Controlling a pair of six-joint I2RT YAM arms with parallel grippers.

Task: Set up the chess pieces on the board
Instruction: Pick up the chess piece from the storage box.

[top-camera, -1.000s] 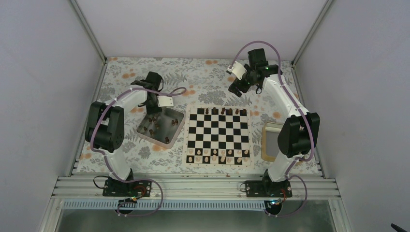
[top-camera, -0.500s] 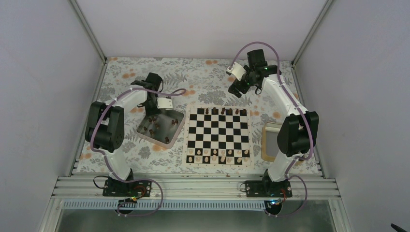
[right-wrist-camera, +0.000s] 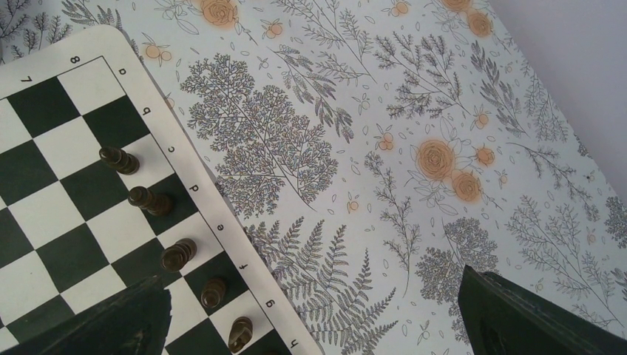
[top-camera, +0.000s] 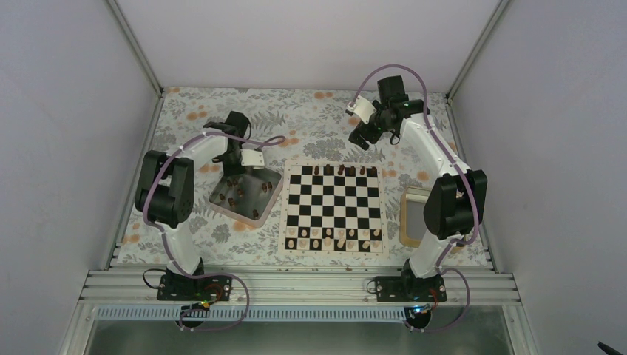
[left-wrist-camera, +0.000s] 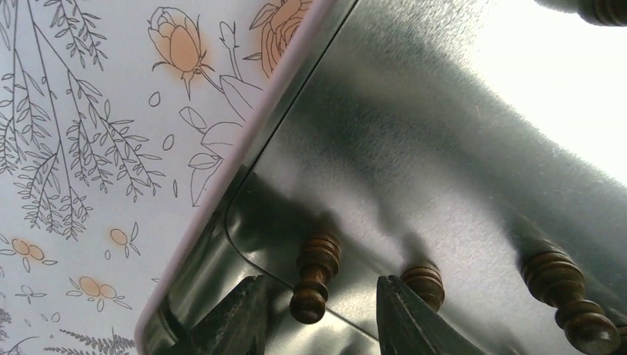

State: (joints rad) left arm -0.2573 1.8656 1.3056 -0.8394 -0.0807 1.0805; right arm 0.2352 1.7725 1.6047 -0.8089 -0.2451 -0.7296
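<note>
On the worktop (top-camera: 310, 129), the board (top-camera: 333, 203) lies at centre, with a tray (top-camera: 272, 196) just to its left and a framed panel (top-camera: 408, 218) to its right, partly behind the right arm. Chess pieces (top-camera: 341, 170) stand along the board's far row; more lie in the tray. A second set of pieces (top-camera: 333, 238) fills the near rows. The left hand (left-wrist-camera: 316, 296) hangs over the tray's far side, and the right hand (right-wrist-camera: 310, 281) is beyond the board's far right corner.

Pale grey walls (top-camera: 66, 111) close in the left, back and right of the frame, with slanting aluminium posts (top-camera: 135, 48) at the upper corners. The table (top-camera: 318, 118) is covered by a white cloth printed with grey ferns and orange roses. Ribbed aluminium rails (top-camera: 310, 285) cross the bottom. The light is soft and even.
</note>
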